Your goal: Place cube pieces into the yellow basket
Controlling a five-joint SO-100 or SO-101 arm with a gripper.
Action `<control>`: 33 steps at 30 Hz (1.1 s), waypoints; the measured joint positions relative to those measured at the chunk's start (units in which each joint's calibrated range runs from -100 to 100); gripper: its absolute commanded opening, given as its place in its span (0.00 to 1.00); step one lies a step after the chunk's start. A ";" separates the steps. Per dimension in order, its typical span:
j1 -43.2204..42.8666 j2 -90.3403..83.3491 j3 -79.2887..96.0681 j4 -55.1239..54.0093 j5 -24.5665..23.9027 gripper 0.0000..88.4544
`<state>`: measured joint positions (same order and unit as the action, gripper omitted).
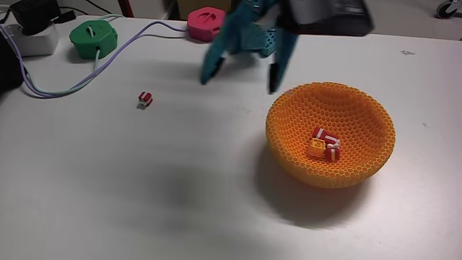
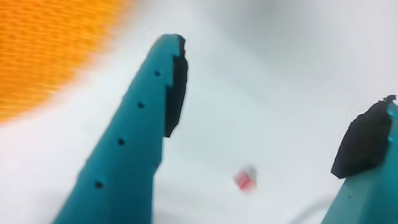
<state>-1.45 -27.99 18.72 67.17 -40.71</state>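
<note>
teal two-finger gripper point(image 1: 242, 78): spread, empty | orange-yellow honeycomb lattice basket point(image 1: 289, 133): holds cubes | red-and-white striped cube point(image 1: 145, 99): on white table point(image 1: 108, 188)

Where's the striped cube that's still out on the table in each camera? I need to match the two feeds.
Fixed view: the loose striped cube lies on the white table, left of centre, left of the open gripper.
Wrist view: the cube is a blurred red-and-white spot, low and right of centre, between the two fingers.
Shared landmark: the yellow basket, at right in the fixed view, at upper left in the wrist view.
</note>
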 measured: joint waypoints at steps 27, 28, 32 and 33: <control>47.00 1.57 35.07 -29.28 8.79 0.47; 47.29 1.77 35.07 -29.28 8.79 0.47; 47.20 2.07 35.96 -29.40 8.11 0.46; 47.10 2.36 36.16 -29.40 7.77 0.46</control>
<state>45.65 -25.63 54.88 37.77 -32.94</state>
